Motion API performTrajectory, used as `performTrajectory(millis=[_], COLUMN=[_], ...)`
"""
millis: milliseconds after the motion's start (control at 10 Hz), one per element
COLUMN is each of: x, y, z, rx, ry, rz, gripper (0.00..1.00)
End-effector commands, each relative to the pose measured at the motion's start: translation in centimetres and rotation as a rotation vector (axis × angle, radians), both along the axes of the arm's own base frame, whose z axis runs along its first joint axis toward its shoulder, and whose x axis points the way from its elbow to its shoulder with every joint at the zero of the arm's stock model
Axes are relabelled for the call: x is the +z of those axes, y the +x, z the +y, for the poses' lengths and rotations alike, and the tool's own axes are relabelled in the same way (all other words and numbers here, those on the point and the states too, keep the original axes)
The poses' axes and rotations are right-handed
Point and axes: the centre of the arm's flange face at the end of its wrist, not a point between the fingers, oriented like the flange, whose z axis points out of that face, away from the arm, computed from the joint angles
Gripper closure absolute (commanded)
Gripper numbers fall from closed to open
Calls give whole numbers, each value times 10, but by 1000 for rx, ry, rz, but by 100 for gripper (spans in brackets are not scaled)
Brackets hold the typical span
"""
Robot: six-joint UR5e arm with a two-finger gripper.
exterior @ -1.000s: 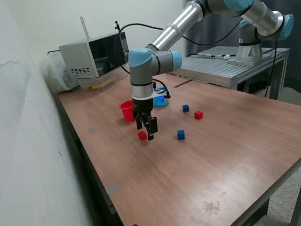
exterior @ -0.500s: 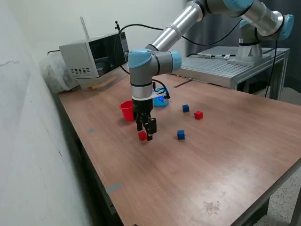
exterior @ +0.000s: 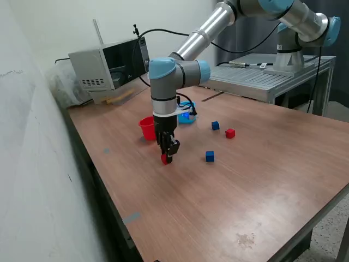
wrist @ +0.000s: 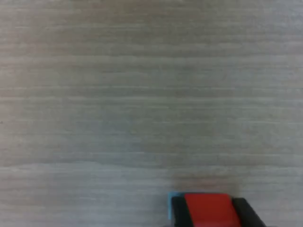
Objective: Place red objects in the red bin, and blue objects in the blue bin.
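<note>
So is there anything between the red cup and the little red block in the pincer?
No, only bare table. In the exterior view the red cup stands just behind the pincer, which is closed around the red block.

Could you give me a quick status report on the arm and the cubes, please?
Gripper shut on red cube, at table level. Red cup close behind. Nothing in the way.

My fingers (wrist: pixel 244 210) press against both sides of a red cube (wrist: pixel 209 209) (dark pads flush to it). Bare wood-grain bench (wrist: pixel 142 94) fills everything else.
</note>
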Motion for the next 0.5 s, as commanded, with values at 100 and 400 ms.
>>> performTrajectory(millis=[100, 400], x=[11, 86], y=[11, 45], z=[-1, 26], rx=[-20, -52], ry=[-2, 0], rz=[16, 50], gripper=[100, 100])
